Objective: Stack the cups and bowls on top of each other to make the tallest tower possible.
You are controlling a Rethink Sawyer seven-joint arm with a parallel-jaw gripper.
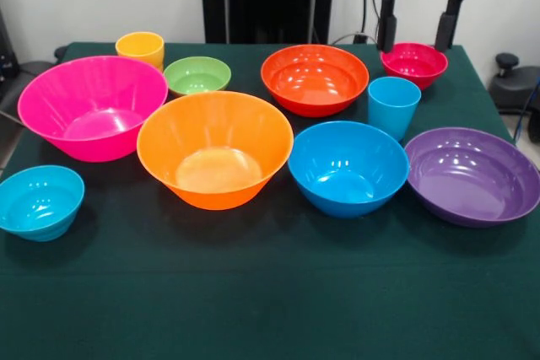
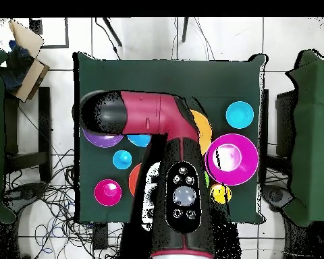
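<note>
Green cloth table (image 1: pixel 270 309), white wall behind. Nothing stacked yet: all ten pieces sit separately, so the tower hasn't started. Large orange bowl (image 1: pixel 215 158) sits centre, pink bowl (image 1: pixel 91 105) to its left, blue bowl (image 1: pixel 348 166) and purple bowl (image 1: pixel 472 174) to its right, red-orange bowl (image 1: pixel 314 78) behind. Blue cup (image 1: pixel 393 105) stands between them; yellow cup (image 1: pixel 140 48) far left. Gripper (image 1: pixel 420 27) hangs high near the purple and blue bowls, fingers spread, holding nothing. Likely next: descend and grasp either bowl's rim.

Ten separate cups and bowls on the green table (image 1: pixel 270 292), gripper (image 1: pixel 419 35) high near the purple and blue bowls
</note>
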